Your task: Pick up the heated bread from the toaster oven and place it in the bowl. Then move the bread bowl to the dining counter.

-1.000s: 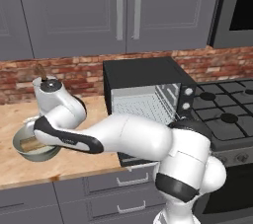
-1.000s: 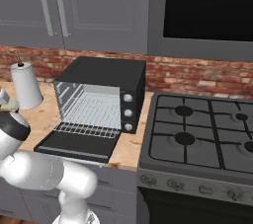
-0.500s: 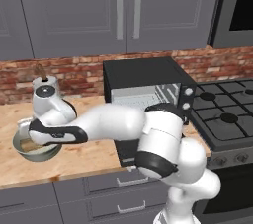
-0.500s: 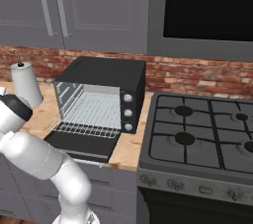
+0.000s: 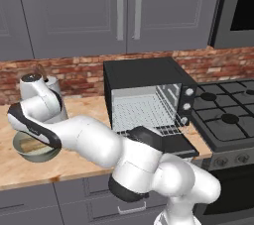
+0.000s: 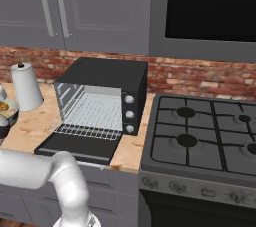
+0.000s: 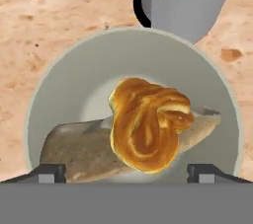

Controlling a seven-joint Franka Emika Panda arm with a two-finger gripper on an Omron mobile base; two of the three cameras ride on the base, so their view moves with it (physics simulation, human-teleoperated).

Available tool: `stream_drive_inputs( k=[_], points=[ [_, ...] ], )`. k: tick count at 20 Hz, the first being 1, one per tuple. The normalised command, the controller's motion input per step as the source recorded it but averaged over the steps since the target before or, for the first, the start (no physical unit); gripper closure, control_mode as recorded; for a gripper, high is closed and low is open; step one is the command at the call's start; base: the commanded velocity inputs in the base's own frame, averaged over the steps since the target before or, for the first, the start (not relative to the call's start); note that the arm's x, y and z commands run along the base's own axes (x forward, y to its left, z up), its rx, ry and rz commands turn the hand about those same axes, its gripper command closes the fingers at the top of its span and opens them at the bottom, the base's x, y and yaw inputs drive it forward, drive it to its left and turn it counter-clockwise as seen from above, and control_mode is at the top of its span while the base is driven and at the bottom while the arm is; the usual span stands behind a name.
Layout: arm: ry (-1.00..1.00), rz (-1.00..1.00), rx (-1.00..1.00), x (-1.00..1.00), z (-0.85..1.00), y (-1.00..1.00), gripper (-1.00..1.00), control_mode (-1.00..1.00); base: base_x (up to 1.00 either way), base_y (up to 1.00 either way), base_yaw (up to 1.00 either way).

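Looking straight down from the hand camera, the gripper (image 7: 126, 172) has its two dark finger tips (image 7: 49, 172) spread wide, one at each lower corner of the view, gripping nothing. Between and just beyond them lies the heated bread (image 7: 146, 131), a golden-orange knotted piece, free of both tips. It sits inside the bowl (image 7: 64, 80), a round pale grey-green dish, and rests on top of a flatter brown-grey slice of bread (image 7: 79, 151) that also lies in the bowl. Just past the bowl's far rim stands a grey paper towel roll (image 7: 188, 1) on a dark round foot. The bowl stands on a light wood counter (image 7: 44, 6) with reddish blotches.

From the left base camera, the white arm reaches low and far to the left, its hand directly over the bowl (image 5: 34, 152), which sits near the front edge of the counter (image 5: 74, 167) with the paper towel roll (image 5: 42, 87) behind it. To the right on the same counter stands the toaster oven (image 5: 149, 97), black, its door dropped open and its wire rack bare. Beside that is a stove (image 5: 228, 120) with burners. Grey cabinets (image 5: 119, 11) hang above a brick backsplash.
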Motion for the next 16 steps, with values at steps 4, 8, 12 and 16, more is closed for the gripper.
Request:
stream_drive_inputs(
  k=[4, 8, 12, 16],
  points=[
    [0.14, -0.23, 0.06, -0.99, -0.16, -0.64, -1.00, -1.00, 0.00, 0.00, 0.00],
    [0.08, -0.22, 0.07, -0.99, -0.35, -0.57, -1.00, -1.00, 0.00, 0.00, 0.00],
    [0.00, -0.21, 0.08, -0.79, -0.34, -0.43, -1.00, -1.00, 0.00, 0.00, 0.00],
    [0.00, -0.21, 0.05, -0.29, -0.26, -0.15, -1.00, -1.00, 0.00, 0.00, 0.00]
  ],
)
